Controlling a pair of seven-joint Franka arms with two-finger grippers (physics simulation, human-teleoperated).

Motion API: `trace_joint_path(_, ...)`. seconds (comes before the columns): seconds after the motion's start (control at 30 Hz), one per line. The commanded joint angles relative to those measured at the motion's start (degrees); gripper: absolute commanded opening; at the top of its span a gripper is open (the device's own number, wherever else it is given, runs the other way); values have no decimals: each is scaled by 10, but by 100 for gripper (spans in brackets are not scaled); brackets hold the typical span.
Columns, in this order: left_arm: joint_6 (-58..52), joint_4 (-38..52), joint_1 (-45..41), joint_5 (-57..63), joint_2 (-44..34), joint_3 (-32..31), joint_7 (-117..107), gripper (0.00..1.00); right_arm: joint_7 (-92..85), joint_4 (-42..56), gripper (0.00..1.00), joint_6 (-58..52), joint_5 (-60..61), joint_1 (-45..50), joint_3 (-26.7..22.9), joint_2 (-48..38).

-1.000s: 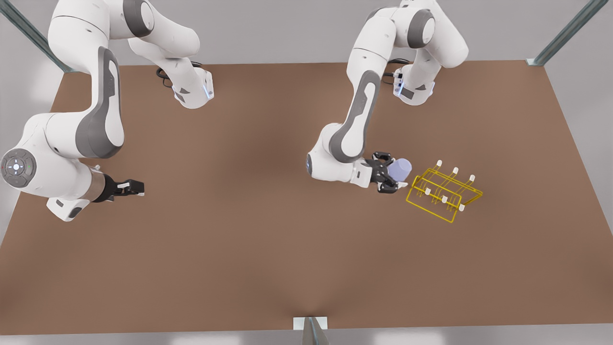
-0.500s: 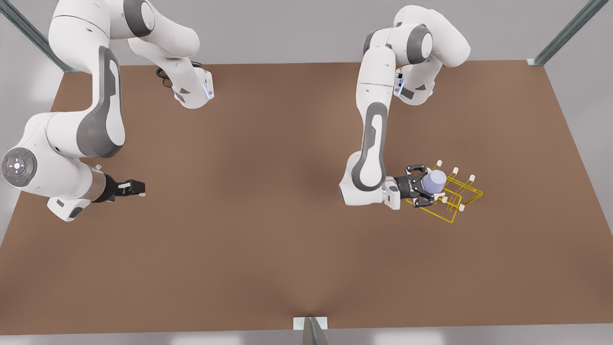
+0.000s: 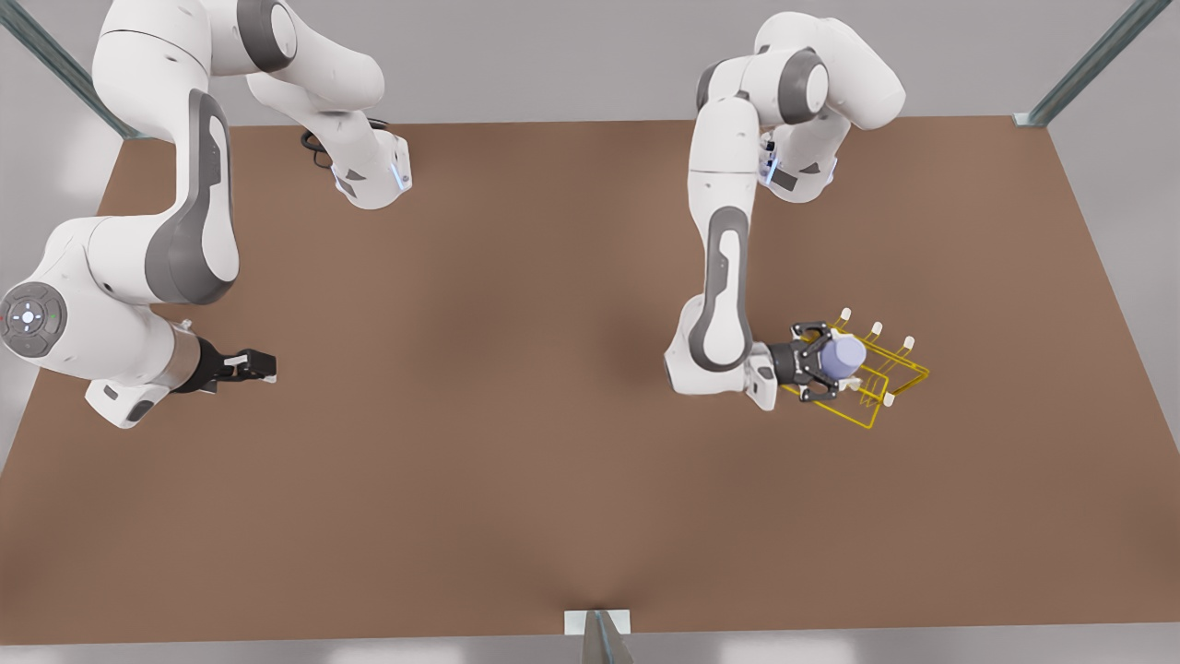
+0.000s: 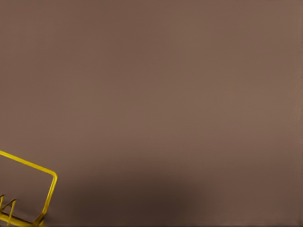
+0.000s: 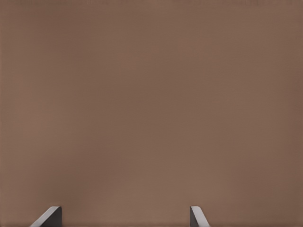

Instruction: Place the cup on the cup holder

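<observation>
Cup handling should give you little trouble: it looks small, light and rigid, a plain lavender-blue taper with no handle. Its smooth matte wall could slip, though, so you want the pinch across the body, as it is now. The left gripper has its jaws pinching the cup's sides, carrying it just above the cup holder, over the rack's end nearer the arm.

That holder is thin bright-yellow wire, a rectangular frame with upright prongs capped in white. It sits on the brown matte tabletop towards the edge at the front view's right. Judge it light and easy to shove or tip, so lower the cup gently and squarely over one prong. You cannot tell from here which way the cup's mouth faces.

The right gripper waits near the opposite edge, jaws spread with nothing between them.
</observation>
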Motion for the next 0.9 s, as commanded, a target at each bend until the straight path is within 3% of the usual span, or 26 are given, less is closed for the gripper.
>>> trace_joint_path(0.0, 5, -7, -8, -15, -4, 0, 56, 78, 0, 0, 100, 1, 1, 0, 0, -1)
trace_joint_path(0.2, 5, -9, -19, -26, 0, 0, 53, 78, -1, -1, 100, 1, 2, 0, -1, 0)
trace_joint_path(0.23, 5, -9, -19, -30, 0, 0, 54, 100, -1, -1, 100, 1, 2, 0, -1, 0)
trace_joint_path(0.5, -3, -9, -23, -31, -10, 1, 54, 100, -1, 0, 100, 18, -1, -3, -1, 3)
trace_joint_path(0.67, -71, -2, -58, -55, -107, -1, 124, 100, 59, -45, 100, 41, -41, 0, 1, -51)
trace_joint_path(0.7, -77, 35, -51, -92, -184, 0, 255, 100, 61, -58, 100, 55, -38, -3, 0, -58)
trace_joint_path(0.73, -118, 101, -24, -167, -236, 1, 524, 100, 61, -74, 100, 75, -36, -4, 1, -67)
trace_joint_path(0.8, -202, 252, 75, -340, -252, 0, 982, 100, 62, -70, 100, 73, -37, -2, 0, -65)
trace_joint_path(0.83, -206, 269, 124, -382, -272, -8, 1156, 100, 62, -68, 100, 76, -38, -1, 0, -62)
trace_joint_path(0.87, -204, 268, 207, -385, -297, -102, 1225, 100, 62, -68, 100, 76, -38, -1, 0, -62)
